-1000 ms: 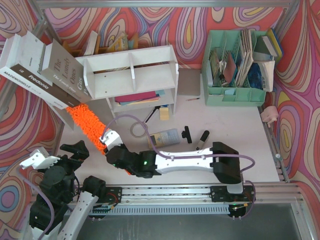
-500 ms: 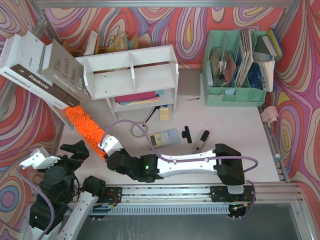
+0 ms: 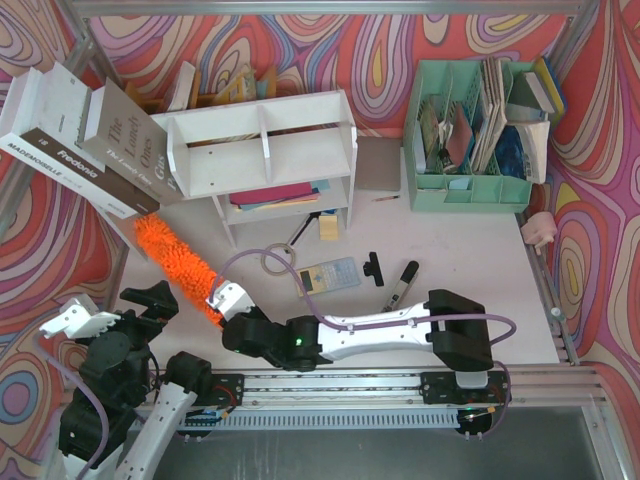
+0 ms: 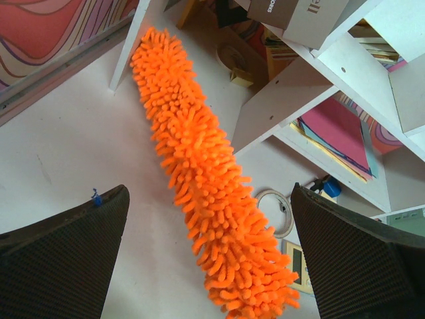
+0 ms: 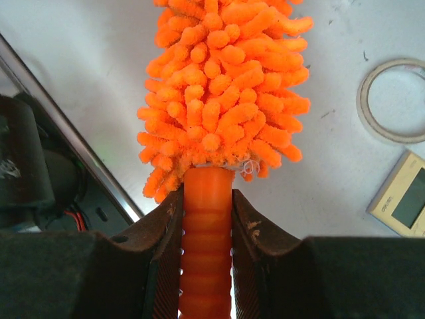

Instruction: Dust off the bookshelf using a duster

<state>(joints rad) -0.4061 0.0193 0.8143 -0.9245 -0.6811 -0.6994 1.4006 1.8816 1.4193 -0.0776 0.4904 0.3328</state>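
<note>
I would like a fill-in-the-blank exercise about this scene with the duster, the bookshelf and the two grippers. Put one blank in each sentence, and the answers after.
1. The right gripper is shut on the ribbed ___ of the duster.
2. The left gripper holds nothing; its jaws are ___.
3. The fluffy head of the duster is ___ in colour.
4. In the top view, the duster's far tip points toward the ___ end of the bookshelf.

Missing words: handle; open; orange; left.
</note>
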